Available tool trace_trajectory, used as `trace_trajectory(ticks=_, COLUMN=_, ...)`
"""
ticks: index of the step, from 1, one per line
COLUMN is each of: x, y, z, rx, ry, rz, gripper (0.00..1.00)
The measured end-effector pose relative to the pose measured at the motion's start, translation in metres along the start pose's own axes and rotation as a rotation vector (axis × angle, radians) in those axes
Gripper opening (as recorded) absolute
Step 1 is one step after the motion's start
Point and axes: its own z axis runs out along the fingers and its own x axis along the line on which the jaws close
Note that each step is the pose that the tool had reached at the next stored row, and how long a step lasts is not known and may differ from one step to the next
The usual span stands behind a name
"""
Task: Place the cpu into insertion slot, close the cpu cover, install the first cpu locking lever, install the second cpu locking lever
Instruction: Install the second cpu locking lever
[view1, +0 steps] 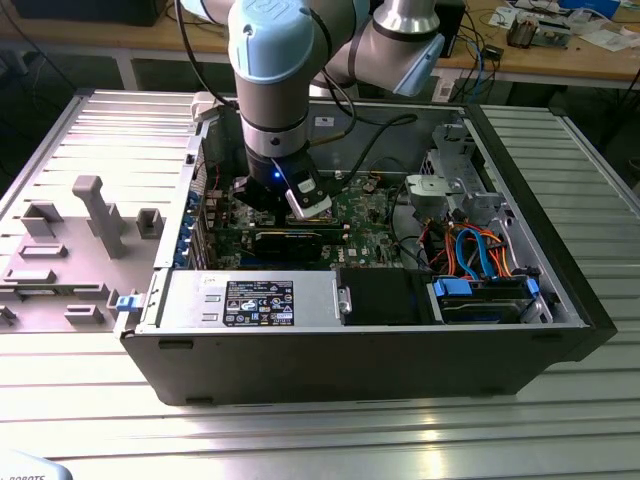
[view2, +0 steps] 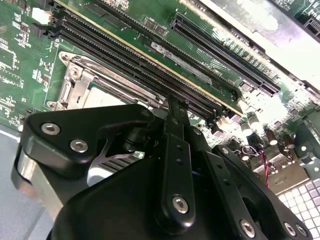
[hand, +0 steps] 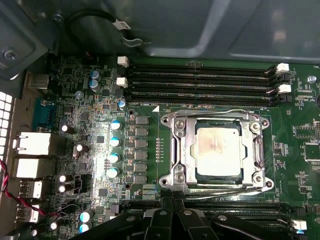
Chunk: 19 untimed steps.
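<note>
Ribbed metal desk (view1: 300, 440) carries an open computer case (view1: 360, 350), lying on its side, with a grey fixture tray (view1: 70, 250) at the exterior view's left. Workbenches with cables and clutter stand behind.

Inside the case lies the green board (view1: 370, 215). Orange and blue cables (view1: 480, 250) bunch by the drive cage at the exterior view's right. The arm (view1: 275, 70) reaches down into the case, and its gripper (view1: 290, 200) hangs low over the board, toward the exterior view's left part of the case.

In the first wrist view the cpu (hand: 217, 149) sits in the insertion slot (hand: 216, 150), its silvery top showing through the square window of the cpu cover (hand: 182, 147). That cover lies flat over the chip. Thin wire levers (hand: 215, 112) run along the frame's edges; whether they are latched I cannot tell. Long black memory slots (hand: 200, 80) lie just beside the socket on one side, and more lie on the opposite side, near the gripper's black links.

In the second wrist view the black gripper body (view2: 165, 190) hides most of the socket; one corner of the frame (view2: 75, 85) shows past it, beside the memory slots (view2: 140, 60).

The jaws are closed.
</note>
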Motion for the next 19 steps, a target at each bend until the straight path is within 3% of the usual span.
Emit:
trace_trajectory(ticks=11, x=0.0001, y=-0.0005, z=0.0027, rx=-0.0192, ry=-0.0005, rz=0.000, gripper=0.11)
trace_trajectory(ticks=19, x=0.0002, y=-0.0011, z=0.0063, rx=-0.0499, ry=-0.0014, rz=0.001, gripper=0.11)
